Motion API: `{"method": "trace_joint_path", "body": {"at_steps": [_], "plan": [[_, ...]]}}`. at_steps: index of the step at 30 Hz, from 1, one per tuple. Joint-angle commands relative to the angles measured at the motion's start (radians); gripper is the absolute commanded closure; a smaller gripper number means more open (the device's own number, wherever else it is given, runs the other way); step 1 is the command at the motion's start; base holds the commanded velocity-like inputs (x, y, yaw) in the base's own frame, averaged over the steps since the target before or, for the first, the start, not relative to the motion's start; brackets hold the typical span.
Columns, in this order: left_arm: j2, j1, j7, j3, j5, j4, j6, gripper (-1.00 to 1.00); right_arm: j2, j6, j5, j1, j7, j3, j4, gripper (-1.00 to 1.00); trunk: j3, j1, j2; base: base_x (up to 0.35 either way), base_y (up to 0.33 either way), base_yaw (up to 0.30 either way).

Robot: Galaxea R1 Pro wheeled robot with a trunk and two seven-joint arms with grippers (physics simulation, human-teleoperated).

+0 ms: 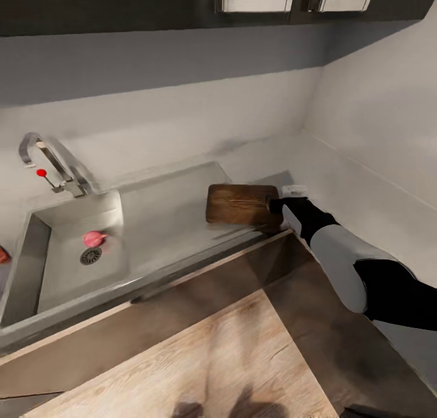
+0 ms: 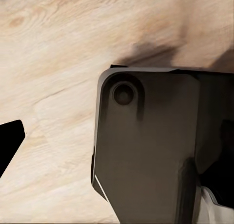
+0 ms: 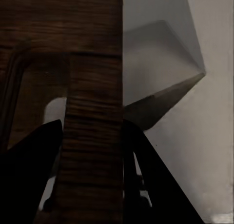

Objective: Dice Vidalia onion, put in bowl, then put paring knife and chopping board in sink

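One pinkish-red round Vidalia onion (image 1: 93,238) lies whole in the rectangular steel sink (image 1: 36,266) beside the drain, so dicing is not begun, I judge. One dark-brown wooden chopping board (image 1: 238,203) is held above the drainboard; the right gripper (image 1: 274,206) meets its edge. From the right wrist, two dark fingers (image 3: 29,175) pinch the board (image 3: 92,112) between them. From the left wrist, wooden floor (image 2: 48,63) shows; the left gripper's state I cannot tell.

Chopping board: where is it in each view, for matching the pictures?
Head view: chopping board just right of centre, over the drainboard's right end, right gripper at its right edge.
Right wrist view: board close up between the dark jaws.
Left wrist view: not in it.
Shared landmark: right gripper.
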State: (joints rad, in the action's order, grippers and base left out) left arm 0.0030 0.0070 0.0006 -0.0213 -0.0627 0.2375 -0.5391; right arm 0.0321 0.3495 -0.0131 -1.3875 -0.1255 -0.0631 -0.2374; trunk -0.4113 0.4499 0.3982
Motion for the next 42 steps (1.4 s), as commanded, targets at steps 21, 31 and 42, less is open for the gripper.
{"method": "trace_joint_path", "body": {"at_steps": [21, 31, 42], "plan": [[0.0, 0.001, -0.001, 0.001, -0.006, 0.002, -0.001, -1.0, 0.0, 0.006, -0.002, -0.001, -0.002, -0.003, -0.002, 1.0, -0.003, 0.0, 0.002, -0.076, 0.241, 0.021], [0.0, 0.001, -0.001, 0.003, -0.006, 0.002, -0.001, -1.0, 0.002, 0.006, -0.003, -0.001, -0.002, -0.004, -0.002, 1.0, -0.001, 0.0, 0.002, -0.067, 0.105, 0.064], [0.0, 0.001, -0.001, 0.003, -0.006, 0.001, -0.001, -1.0, 0.008, 0.006, -0.003, -0.001, -0.002, -0.004, -0.002, 1.0, 0.015, 0.0, 0.002, -0.001, 0.001, 0.001]]}}
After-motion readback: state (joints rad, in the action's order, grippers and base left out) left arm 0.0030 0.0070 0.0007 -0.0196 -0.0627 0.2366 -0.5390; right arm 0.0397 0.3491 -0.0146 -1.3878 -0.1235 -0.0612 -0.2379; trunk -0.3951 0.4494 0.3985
